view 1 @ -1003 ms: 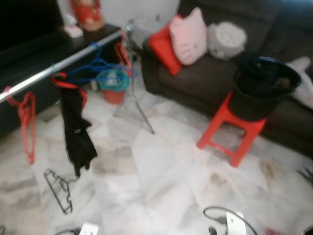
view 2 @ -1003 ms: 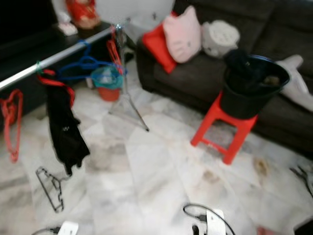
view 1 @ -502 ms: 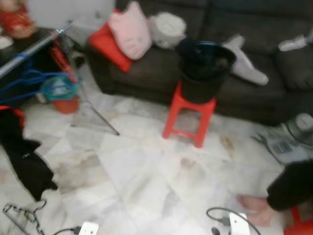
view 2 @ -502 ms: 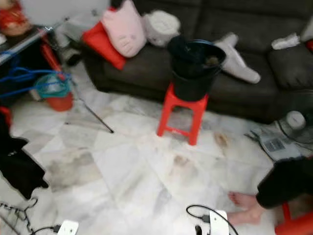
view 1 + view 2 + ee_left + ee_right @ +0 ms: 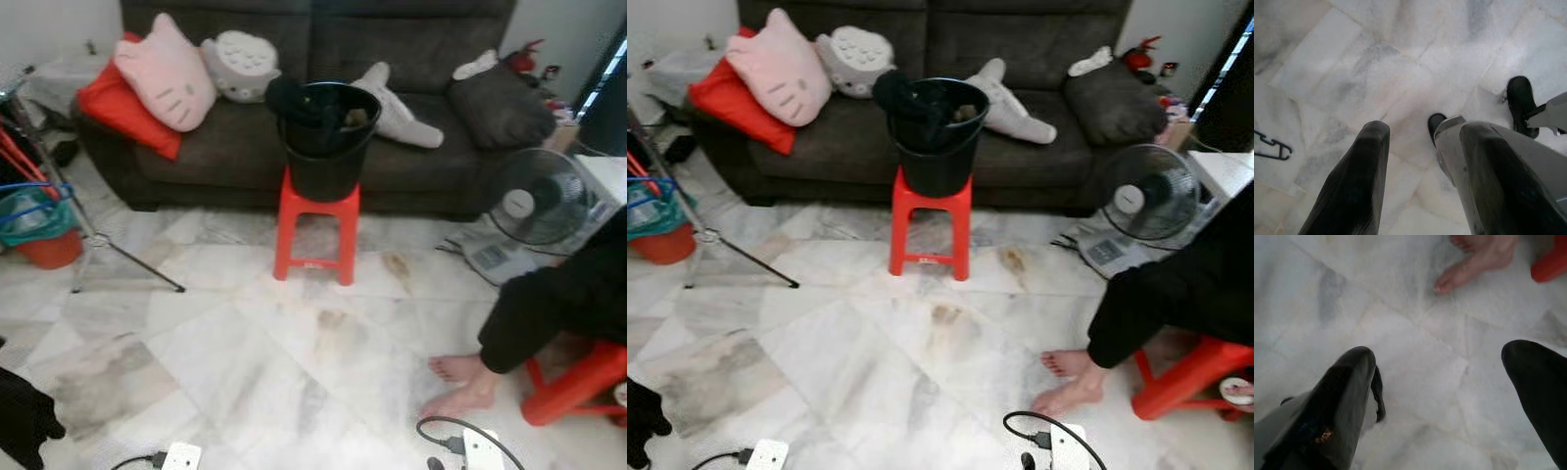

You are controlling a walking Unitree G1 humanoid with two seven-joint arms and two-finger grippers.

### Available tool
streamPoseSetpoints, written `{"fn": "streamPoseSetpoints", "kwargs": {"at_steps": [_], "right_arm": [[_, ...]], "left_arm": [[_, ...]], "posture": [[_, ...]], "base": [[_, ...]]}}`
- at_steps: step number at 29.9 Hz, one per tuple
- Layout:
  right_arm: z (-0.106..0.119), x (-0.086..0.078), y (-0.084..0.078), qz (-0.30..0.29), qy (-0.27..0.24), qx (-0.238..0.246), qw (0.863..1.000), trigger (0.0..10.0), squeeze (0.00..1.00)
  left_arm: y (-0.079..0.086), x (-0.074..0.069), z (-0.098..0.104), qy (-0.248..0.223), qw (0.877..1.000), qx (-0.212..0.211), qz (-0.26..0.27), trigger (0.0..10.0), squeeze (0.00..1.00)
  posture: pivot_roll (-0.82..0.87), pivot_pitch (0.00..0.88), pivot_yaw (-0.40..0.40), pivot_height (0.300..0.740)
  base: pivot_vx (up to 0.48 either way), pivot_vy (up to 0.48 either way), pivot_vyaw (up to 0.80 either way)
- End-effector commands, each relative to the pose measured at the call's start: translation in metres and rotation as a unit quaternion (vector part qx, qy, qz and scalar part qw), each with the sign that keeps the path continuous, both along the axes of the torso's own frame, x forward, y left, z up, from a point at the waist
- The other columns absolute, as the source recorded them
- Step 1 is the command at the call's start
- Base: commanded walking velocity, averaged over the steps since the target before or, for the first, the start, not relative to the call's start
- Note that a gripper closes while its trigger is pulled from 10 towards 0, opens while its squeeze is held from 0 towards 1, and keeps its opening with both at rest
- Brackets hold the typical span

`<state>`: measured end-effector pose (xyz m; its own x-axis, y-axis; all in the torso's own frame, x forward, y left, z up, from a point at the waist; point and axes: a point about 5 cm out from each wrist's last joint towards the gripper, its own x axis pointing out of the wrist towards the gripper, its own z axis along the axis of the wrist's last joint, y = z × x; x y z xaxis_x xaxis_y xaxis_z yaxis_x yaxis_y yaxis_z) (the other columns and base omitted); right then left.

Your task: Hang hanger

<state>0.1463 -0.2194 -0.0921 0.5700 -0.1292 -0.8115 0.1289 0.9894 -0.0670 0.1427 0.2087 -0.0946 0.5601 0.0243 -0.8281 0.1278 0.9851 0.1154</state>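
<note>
A blue hanger (image 5: 27, 187) and a red one (image 5: 14, 157) show at the far left edge, beside the clothes rack's tripod leg (image 5: 122, 262). A black garment (image 5: 22, 419) hangs at the lower left corner. In the left wrist view, part of a black wire hanger (image 5: 1271, 149) lies on the marble floor. My left gripper (image 5: 1427, 131) is open above the floor with nothing between its fingers. My right gripper (image 5: 1440, 352) is also open over bare floor, close to a person's foot (image 5: 1474, 264).
A black bucket (image 5: 323, 132) stands on a red stool (image 5: 315, 227) before a dark sofa (image 5: 421, 147) with cushions. A fan (image 5: 534, 201) stands at the right. A person sits on a red stool (image 5: 573, 387), bare feet (image 5: 460, 382) on the floor. The white boxes with cables are parts of my arms.
The camera has swung to the right: the rack, hangers and black garment slid to the left edge, and the fan and seated person came into view.
</note>
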Motion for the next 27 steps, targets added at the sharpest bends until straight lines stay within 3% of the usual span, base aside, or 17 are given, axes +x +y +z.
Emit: {"fn": "streamPoseSetpoints", "kwargs": {"at_steps": [1, 9, 14, 27], "right_arm": [[0.0, 0.0, 0.0, 0.002, -0.002, -0.002, 1.0, 10.0, 0.0], [0.0, 0.006, 0.009, 0.001, -0.005, 0.007, 1.0, 10.0, 0.0], [0.001, 0.007, 0.009, -0.003, -0.005, 0.005, 1.0, 10.0, 0.0], [0.003, 0.011, 0.007, -0.001, -0.008, 0.003, 1.0, 10.0, 0.0]], "left_arm": [[0.003, -0.011, -0.004, 0.021, 1.0, -0.002, 0.013, 10.0, 0.0], [0.005, -0.02, -0.007, 0.03, 0.999, -0.005, 0.027, 10.0, 0.0], [0.006, -0.024, -0.007, 0.034, 0.999, -0.003, 0.027, 10.0, 0.0], [0.003, -0.017, -0.006, 0.024, 1.0, -0.002, 0.02, 10.0, 0.0]], "posture": [[0.0, 0.042, -0.022, 0.74], [0.01, 0.029, -0.041, 0.74], [0.01, 0.017, -0.04, 0.74], [0.01, 0.0, -0.035, 0.74]], "base": [[0.0, 0.0, 0.0], [0.0, 0.0, 0.0], [0.258, 0.0, 0.0], [0.311, 0.0, 0.0]]}}
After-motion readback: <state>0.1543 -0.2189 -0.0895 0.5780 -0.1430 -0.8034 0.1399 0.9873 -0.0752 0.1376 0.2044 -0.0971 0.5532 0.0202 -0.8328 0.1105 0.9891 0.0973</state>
